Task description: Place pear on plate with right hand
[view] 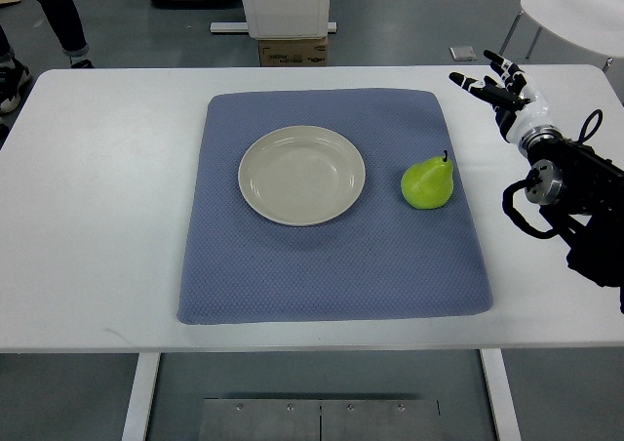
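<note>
A green pear [428,182] stands on the right side of a blue-grey mat [331,265], stem up. A round cream plate [301,175] lies empty on the mat, left of the pear. My right hand [492,88] is over the white table beyond the mat's far right corner, well apart from the pear. Its fingers are spread and hold nothing. The right forearm comes in from the right edge with black cables around it. The left arm does not show.
The white table [97,217] carries the mat. A person's legs [49,21] stand at the far left beyond the table. A white chair [575,12] is at the far right, and a cardboard box [292,51] sits behind the table.
</note>
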{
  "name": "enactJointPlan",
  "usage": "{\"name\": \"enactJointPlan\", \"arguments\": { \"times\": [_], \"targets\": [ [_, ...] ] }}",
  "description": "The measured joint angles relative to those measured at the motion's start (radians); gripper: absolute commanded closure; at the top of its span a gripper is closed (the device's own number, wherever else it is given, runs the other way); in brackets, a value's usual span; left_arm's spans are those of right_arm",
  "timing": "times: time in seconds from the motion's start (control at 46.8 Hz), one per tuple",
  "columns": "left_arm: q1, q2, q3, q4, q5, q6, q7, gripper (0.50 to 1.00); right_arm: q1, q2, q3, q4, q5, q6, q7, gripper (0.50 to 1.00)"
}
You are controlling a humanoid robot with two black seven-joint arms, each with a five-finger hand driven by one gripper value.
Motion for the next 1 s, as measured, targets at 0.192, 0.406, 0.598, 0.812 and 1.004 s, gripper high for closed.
{"name": "enactJointPlan", "arguments": {
  "times": [0.192, 0.406, 0.598, 0.812, 1.004],
  "targets": [
    [0.0, 0.0, 0.0, 0.0, 0.0, 0.0, 0.0, 0.5, 0.006, 0.003, 0.001, -0.005, 0.001, 0.001, 0.0, 0.5],
    [0.0, 0.0, 0.0, 0.0, 0.0, 0.0, 0.0, 0.5, 0.004, 0.001, -0.001, 0.008, -0.002, 0.071, 0.018, 0.5],
    [0.0, 0.0, 0.0, 0.0, 0.0, 0.0, 0.0, 0.5, -0.019, -0.059, -0.01, 0.112, -0.007, 0.107, 0.062, 0.5],
    [0.0, 0.0, 0.0, 0.0, 0.0, 0.0, 0.0, 0.5, -0.072, -0.214, -0.031, 0.364, -0.071, 0.101, 0.119, 0.5],
    [0.0, 0.0, 0.0, 0.0, 0.0, 0.0, 0.0, 0.5, -0.114, -0.308, -0.035, 0.491, -0.152, 0.099, 0.132, 0.5]
  ]
}}
